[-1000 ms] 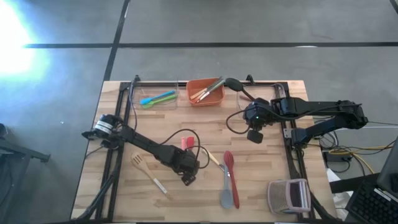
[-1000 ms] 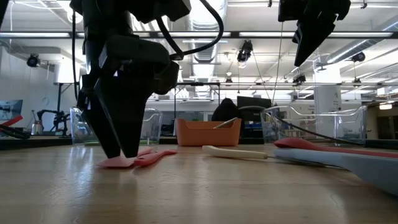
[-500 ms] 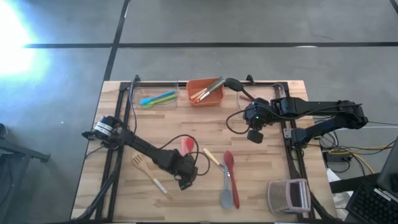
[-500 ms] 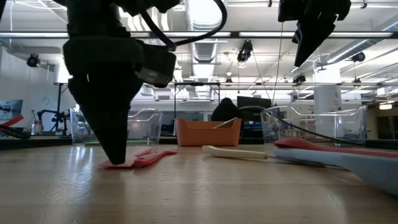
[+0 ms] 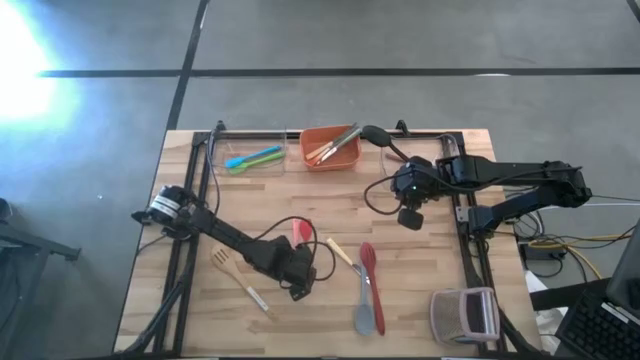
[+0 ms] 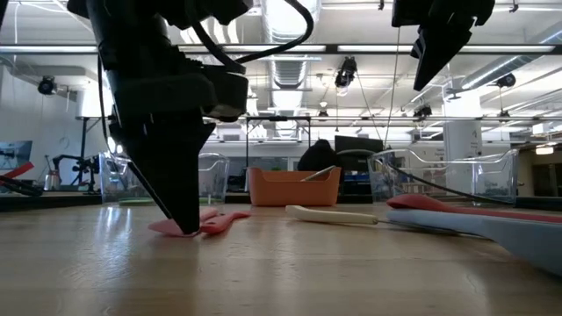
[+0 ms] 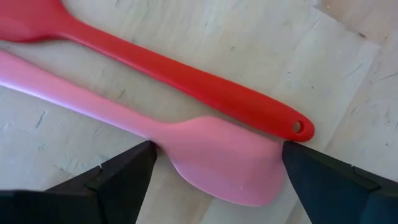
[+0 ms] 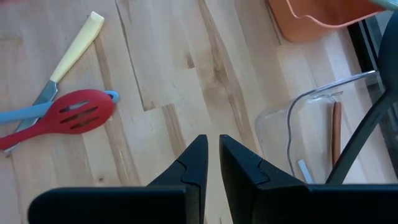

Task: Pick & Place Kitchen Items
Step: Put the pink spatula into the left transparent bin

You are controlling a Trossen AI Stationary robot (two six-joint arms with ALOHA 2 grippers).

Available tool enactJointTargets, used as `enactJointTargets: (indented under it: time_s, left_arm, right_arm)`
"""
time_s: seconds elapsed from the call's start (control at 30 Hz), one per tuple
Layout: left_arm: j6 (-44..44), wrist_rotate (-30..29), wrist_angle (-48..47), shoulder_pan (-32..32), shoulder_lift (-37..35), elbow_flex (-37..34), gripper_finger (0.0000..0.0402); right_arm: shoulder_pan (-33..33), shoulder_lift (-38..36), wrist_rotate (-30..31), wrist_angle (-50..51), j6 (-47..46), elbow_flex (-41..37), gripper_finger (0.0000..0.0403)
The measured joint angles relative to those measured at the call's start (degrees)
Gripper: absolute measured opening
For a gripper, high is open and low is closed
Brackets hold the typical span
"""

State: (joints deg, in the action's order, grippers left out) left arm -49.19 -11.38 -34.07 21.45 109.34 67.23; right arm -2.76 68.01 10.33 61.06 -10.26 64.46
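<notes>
The wooden surface point(image 5: 420, 270) carries most of what is left for me. At its far edge the orange bin point(image 5: 331, 150) already holds a few utensils, and a clear bin point(image 5: 250, 158) beside it holds a blue and a green one, so I judge the sorting partly done.

My left pincer point(image 7: 214, 177) is down at the surface near its middle, fingers spread wide on either side of the blade of the pink spatula point(image 7: 224, 158), which lies flat and is not yet gripped. A red spoon point(image 7: 186, 81) lies just beside it, touching along the handle.

My right pincer point(image 8: 211, 163) hangs well above the surface on the right, fingers nearly pressed together and holding nothing.

Still loose: a red slotted spatula point(image 5: 368, 268) and a grey spoon point(image 5: 364, 316) to the right of the middle, a pale-handled utensil point(image 5: 340, 251) near them, and a wooden slotted spatula point(image 5: 238, 278) to the left.
</notes>
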Motion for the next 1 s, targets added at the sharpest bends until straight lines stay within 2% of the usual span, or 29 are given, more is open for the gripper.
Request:
enactJointTargets:
  time_s: [0.2, 0.37, 0.53, 0.87, 0.93, 1.0]
  left_arm:
    - [0.01, -0.16, -0.15, -0.11, -0.02, -1.47, 0.0352]
    - [-1.08, 0.7, -0.44, -0.16, 0.0, -1.87, 0.0312]
    - [-1.9, 2.52, -0.98, -0.24, 0.0, -2.02, 0.0233]
    - [-2.02, 4.68, -1.25, -0.24, -0.02, -2.08, 0.0043]
    - [-1.92, 4.85, -1.32, -0.26, -0.02, -2.08, 0.0015]
    - [-1.94, 4.84, -1.3, -0.26, -0.02, -2.11, 0.0006]
  right_arm:
    - [0.0, 0.0, 0.0, 0.07, 0.0, 0.01, 0.0034]
    - [0.0, 0.0, 0.0, 0.21, 0.0, 0.01, 0.0034]
    - [0.0, 0.0, 0.0, 0.22, 0.0, 0.03, 0.0034]
    - [0.0, 0.0, 0.02, 0.2, 0.32, 0.03, 0.0034]
    - [-0.02, 0.0, 0.02, 0.22, 0.41, 0.03, 0.0034]
    - [-0.01, 0.0, 0.04, 0.2, 0.41, 0.03, 0.0034]
